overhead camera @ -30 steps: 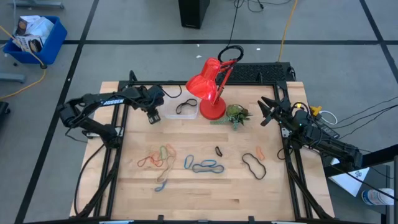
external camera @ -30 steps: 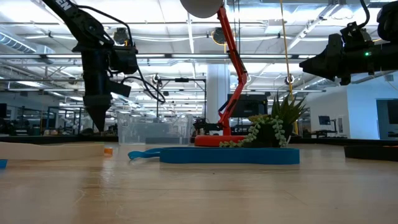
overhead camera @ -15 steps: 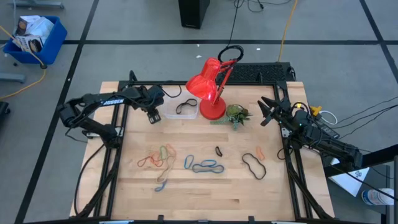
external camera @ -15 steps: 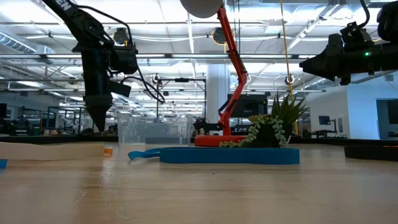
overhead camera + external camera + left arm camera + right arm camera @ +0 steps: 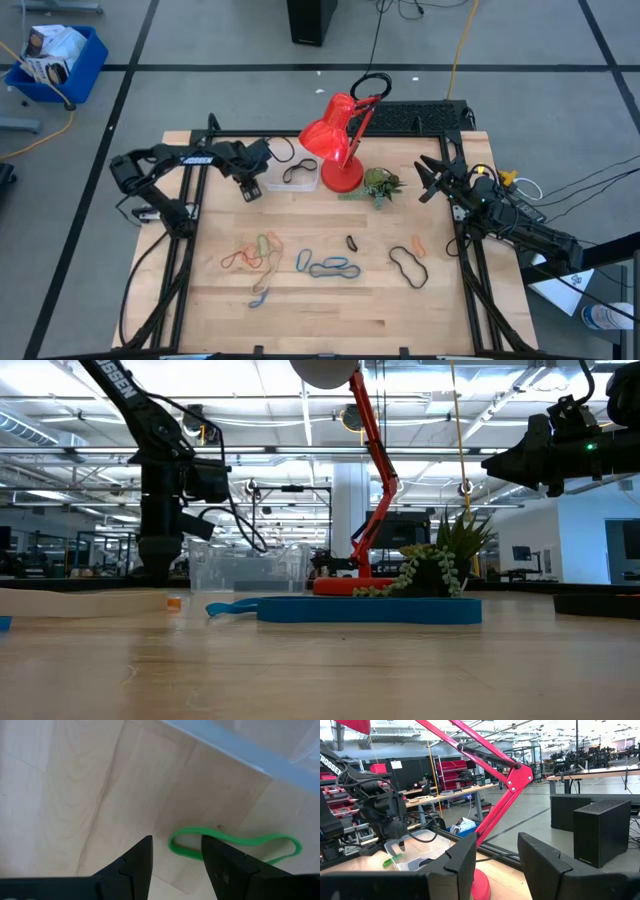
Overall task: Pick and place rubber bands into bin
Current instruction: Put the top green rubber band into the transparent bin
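Several rubber bands lie flat on the wooden table: an orange and tan tangle [image 5: 255, 252], blue-grey loops [image 5: 330, 267], and black ones [image 5: 408, 267]. One black band [image 5: 296, 172] lies inside the clear bin [image 5: 292, 176]. A green band [image 5: 200, 829] lies on the table just beside the bin's wall [image 5: 235, 750]. My left gripper [image 5: 175, 845] is open, pointing down, its fingertips on either side of that band's end; in the high view [image 5: 250, 190] it hides the band. My right gripper [image 5: 430, 180] is open and empty, raised at the table's right edge.
A red desk lamp [image 5: 335, 140] stands right of the bin, with a small green plant [image 5: 380, 185] beside its base. Dark frame rails run along both sides of the table. A blue crate [image 5: 60, 55] sits on the floor far left.
My left arm has shifted its pose, and its gripper has gone down toward the table beside the bin.
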Tool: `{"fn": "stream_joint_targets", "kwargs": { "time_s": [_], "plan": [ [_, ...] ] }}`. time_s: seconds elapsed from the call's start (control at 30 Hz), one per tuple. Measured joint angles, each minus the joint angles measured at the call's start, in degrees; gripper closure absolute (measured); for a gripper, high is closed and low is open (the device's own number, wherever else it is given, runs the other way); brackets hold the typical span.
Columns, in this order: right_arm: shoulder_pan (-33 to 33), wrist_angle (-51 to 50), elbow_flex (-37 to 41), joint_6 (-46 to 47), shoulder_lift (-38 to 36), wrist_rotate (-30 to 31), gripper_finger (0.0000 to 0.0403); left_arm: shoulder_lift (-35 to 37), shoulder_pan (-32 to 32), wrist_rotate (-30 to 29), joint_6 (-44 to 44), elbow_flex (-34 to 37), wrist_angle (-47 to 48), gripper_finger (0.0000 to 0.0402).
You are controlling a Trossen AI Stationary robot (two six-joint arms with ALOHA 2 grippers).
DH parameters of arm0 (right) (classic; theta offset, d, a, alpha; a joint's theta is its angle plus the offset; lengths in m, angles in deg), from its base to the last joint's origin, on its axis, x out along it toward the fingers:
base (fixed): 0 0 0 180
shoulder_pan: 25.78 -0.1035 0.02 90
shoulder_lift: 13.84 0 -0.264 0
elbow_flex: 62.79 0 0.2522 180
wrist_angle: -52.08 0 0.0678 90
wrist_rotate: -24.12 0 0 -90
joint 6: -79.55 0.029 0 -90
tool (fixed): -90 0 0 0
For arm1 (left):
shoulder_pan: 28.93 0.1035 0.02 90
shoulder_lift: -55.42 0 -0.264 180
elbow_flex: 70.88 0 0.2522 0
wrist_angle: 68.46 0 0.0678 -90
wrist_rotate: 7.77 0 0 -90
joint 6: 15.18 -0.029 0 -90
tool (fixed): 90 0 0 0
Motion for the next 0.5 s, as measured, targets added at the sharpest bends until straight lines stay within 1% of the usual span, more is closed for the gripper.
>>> {"fn": "stream_joint_targets", "kwargs": {
  "time_s": [0.4, 0.5],
  "plan": [
    [0.02, 0.0, 0.0, 0.0, 0.0, 0.0, 0.0261, -0.9, 0.23, 0.0, -0.43, -0.04, -0.02, 0.0225],
    [0.0, 0.0, 0.0, 0.0, 0.0, 0.0, 0.0261, -0.94, 0.23, 0.18, -0.51, 0.0, 0.0, 0.0235]
  ]
}}
